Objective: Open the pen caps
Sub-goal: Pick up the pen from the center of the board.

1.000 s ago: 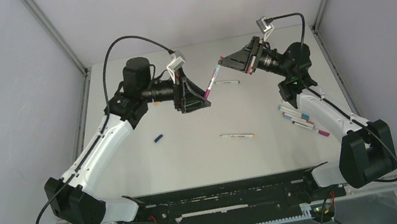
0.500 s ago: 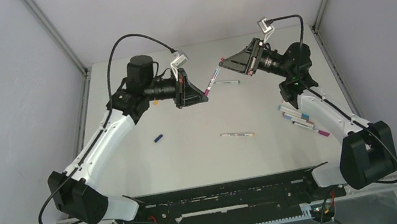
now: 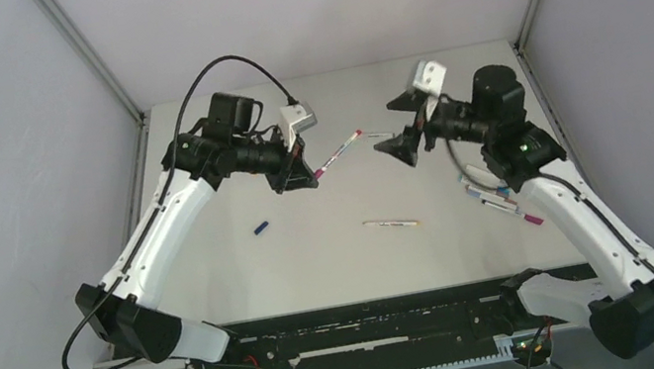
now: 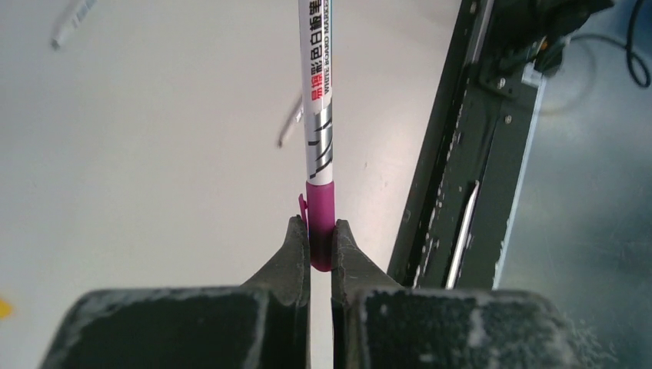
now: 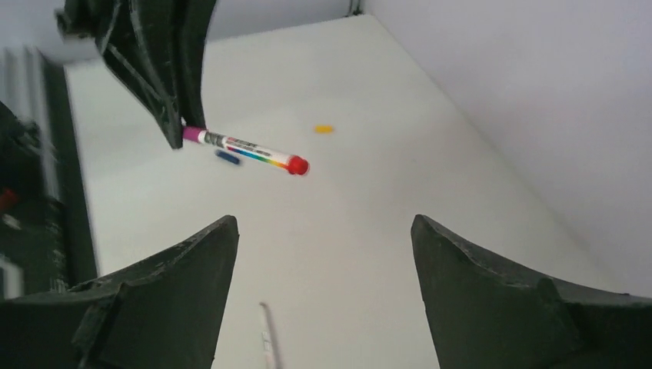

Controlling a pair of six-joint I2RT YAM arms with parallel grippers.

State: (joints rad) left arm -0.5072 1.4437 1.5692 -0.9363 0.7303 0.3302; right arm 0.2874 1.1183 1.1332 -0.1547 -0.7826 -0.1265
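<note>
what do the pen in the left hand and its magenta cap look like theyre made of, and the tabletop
Pen barrel: likely glossy white plastic, printed lettering and a soft sheen. Magenta cap: seemingly moulded plastic, opaque, with a small clip nub. Tabletop: matte off-white, laminate or painted board; cannot tell which.

White pen (image 4: 319, 115) has magenta cap (image 4: 321, 219), rainbow band (image 5: 254, 156), red end (image 5: 298, 165).

Right end effector (image 5: 323, 223) off the pen (image 5: 246, 151)
</note>
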